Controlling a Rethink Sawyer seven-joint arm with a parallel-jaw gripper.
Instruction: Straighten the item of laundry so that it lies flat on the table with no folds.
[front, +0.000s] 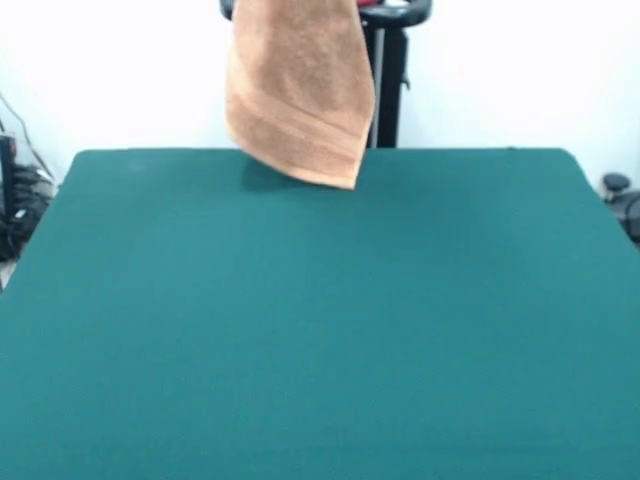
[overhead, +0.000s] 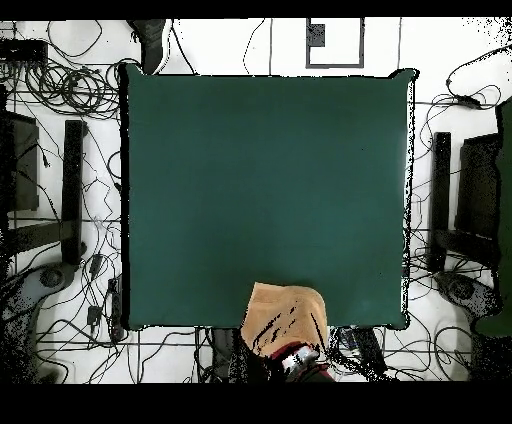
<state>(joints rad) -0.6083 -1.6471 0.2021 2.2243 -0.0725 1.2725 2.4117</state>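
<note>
From my remote station, I see the orange-tan towel (front: 298, 95) hanging in the air above the robot-side edge of the green table (front: 320, 330), its lower corner pointing down with the woven band near the hem. The gripper (overhead: 296, 358) shows only overhead, mostly hidden by cloth; it is closed on the towel.

An orange-tan towel (front: 298, 90) hangs from the top edge above the far side of a dark green table (front: 320, 330). Its woven band slants across, and its lowest corner points down at the right.
</note>
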